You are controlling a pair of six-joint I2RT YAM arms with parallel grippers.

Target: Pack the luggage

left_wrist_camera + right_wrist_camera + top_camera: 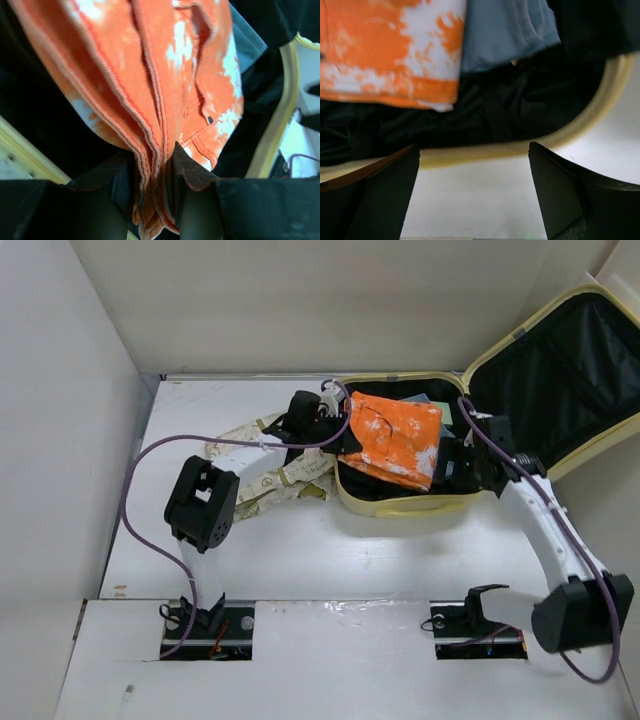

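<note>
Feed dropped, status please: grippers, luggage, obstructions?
Left gripper shut on orange garment, over the open luggage. Right gripper open, empty, at its near rim. Patterned cloth lies outside, on table to the left.

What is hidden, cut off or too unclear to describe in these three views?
Top view: the luggage lid is cut off by the right edge.
Every view: the blue-grey cloth lies mostly under the orange tie-dye garment, so its kind is unclear.
Top view: the left arm crosses the patterned cloth and hides part of it.
Right wrist view: the luggage lining is dark and shows little detail.
</note>
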